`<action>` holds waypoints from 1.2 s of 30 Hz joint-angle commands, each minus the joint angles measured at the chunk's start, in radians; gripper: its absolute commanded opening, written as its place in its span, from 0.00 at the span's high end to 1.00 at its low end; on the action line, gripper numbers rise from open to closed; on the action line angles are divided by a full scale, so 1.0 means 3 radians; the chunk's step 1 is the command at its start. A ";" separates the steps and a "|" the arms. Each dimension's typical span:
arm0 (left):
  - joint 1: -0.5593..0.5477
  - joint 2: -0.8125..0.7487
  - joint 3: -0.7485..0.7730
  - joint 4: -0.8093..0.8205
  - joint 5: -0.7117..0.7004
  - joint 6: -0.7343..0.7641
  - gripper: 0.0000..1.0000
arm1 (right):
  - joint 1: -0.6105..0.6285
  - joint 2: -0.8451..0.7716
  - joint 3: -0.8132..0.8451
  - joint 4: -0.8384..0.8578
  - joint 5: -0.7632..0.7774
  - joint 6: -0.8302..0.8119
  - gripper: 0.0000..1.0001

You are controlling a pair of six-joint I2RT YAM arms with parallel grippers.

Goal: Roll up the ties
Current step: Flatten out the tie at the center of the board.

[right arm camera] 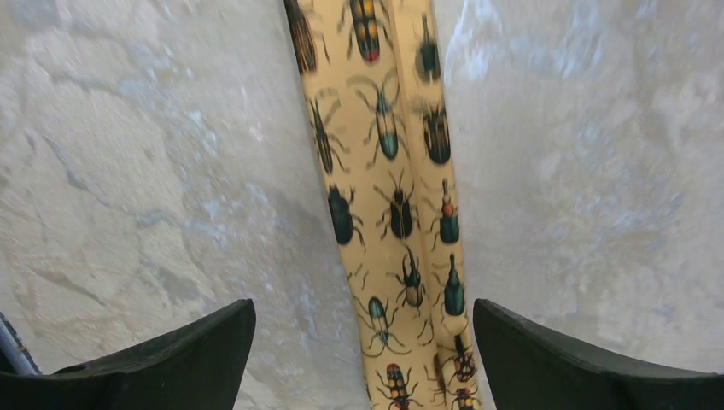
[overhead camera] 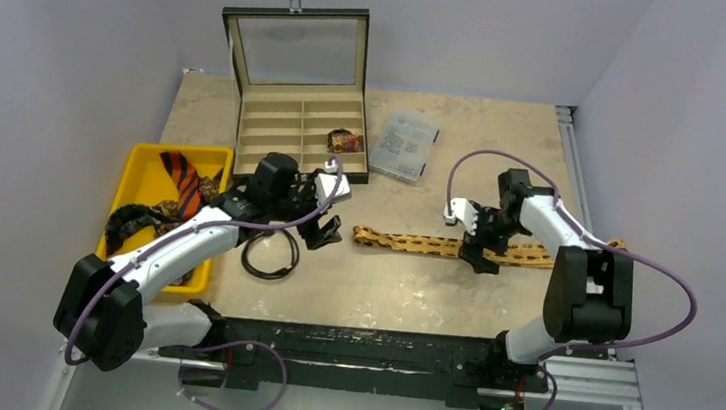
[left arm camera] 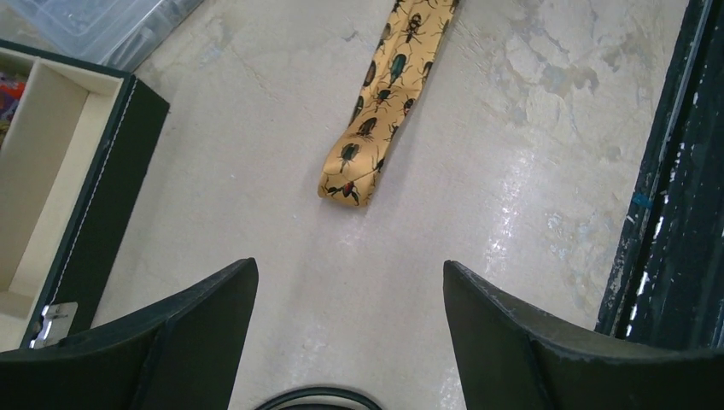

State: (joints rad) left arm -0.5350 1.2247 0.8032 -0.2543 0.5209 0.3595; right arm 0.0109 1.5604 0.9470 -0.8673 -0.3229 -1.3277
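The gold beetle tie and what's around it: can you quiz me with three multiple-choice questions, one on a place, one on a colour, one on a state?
1. The gold tie lies: A on a hook; B flat on the table; C in a drawer.
2. The bin holding the striped tie is: A blue; B yellow; C green.
3. The right hand is: A clamped on the tie; B holding a cup; C open over the tie.
Answers: 1 B, it stretches along the table. 2 B, its walls are bright yellow. 3 C, its fingers stand apart either side of the tie.
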 commanded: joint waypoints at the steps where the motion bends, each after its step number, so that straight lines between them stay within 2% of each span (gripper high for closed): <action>1: 0.0158 -0.0223 -0.0054 0.0202 0.0078 -0.0466 0.21 | 0.0463 -0.0158 0.0165 0.0122 -0.0289 0.0494 0.02; 6: 0.0279 -0.0354 -0.0126 0.0133 0.0078 -0.0538 0.21 | 0.0950 0.0050 0.0356 0.0456 -0.0364 0.0930 0.06; 9: 0.0339 -0.0384 -0.0133 0.0080 0.0102 -0.0563 0.22 | 0.1189 0.0282 0.0545 0.0544 -0.0394 0.1081 0.14; 13: 0.0374 -0.0389 -0.0100 0.0002 0.0066 -0.0527 0.23 | 0.1315 0.0529 0.0692 0.0563 -0.0401 0.1081 0.22; 20: 0.0414 -0.0340 -0.0029 -0.0077 0.0010 -0.0499 0.24 | 0.1374 0.0838 0.0774 0.0465 -0.0492 0.0960 0.26; 26: 0.0431 -0.0337 -0.0059 -0.0087 0.0005 -0.0493 0.27 | 0.1423 0.0857 0.0677 0.0467 -0.0500 0.0908 0.52; 30: 0.0444 -0.0381 -0.0155 -0.0011 0.0107 -0.0485 0.32 | 0.1443 0.0810 0.0582 0.0484 -0.0450 0.0894 0.62; 34: 0.0444 -0.0392 -0.0208 0.0025 0.0271 -0.0373 0.37 | 0.1444 0.0761 0.0497 0.0509 -0.0423 0.0902 0.65; 36: 0.0444 -0.0391 -0.0242 0.0028 0.0316 -0.0265 0.37 | 0.1451 0.0719 0.0479 0.0506 -0.0442 0.0916 0.58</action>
State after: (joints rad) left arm -0.4099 1.1271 0.7506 -0.2749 0.5484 0.2276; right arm 0.4377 1.8030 1.1290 -0.6937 -0.4404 -1.0523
